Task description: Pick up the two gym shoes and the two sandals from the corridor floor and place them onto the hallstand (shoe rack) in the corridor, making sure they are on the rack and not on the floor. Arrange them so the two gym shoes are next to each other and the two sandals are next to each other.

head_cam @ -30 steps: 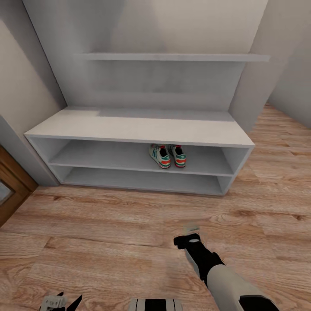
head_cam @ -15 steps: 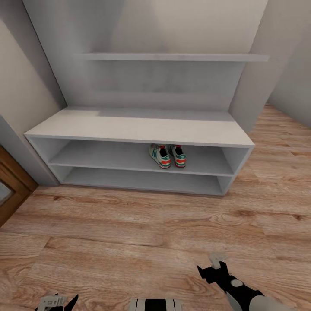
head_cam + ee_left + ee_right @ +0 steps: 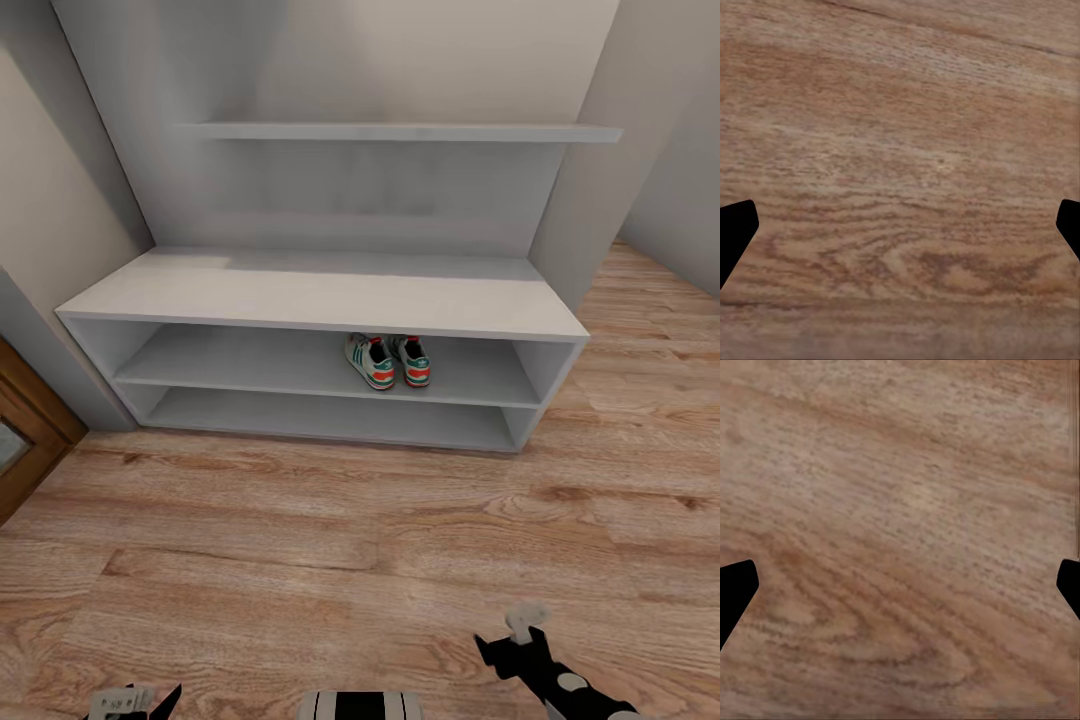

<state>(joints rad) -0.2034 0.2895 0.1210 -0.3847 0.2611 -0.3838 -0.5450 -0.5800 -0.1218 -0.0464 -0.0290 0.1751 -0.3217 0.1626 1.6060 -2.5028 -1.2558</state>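
Two cream-white gym shoes with green stripes and red patches, one beside the other, stand side by side on the upper open shelf of the light-grey hallstand. The sandals are out of view. My right gripper hovers low over the wood-plank corridor floor, well short of the rack, holding nothing. My left gripper sits at the near left, also over bare floor. In both wrist views the dark fingertips, left and right, stand far apart over wood grain, so both grippers are open.
A long wall shelf hangs above the rack. A brown wooden door frame stands at the left. Grey walls flank the rack on both sides. My base shows at the near edge.
My right arm has drawn back from the middle of the floor toward the near right corner of the head view. The shoes and rack have not moved.
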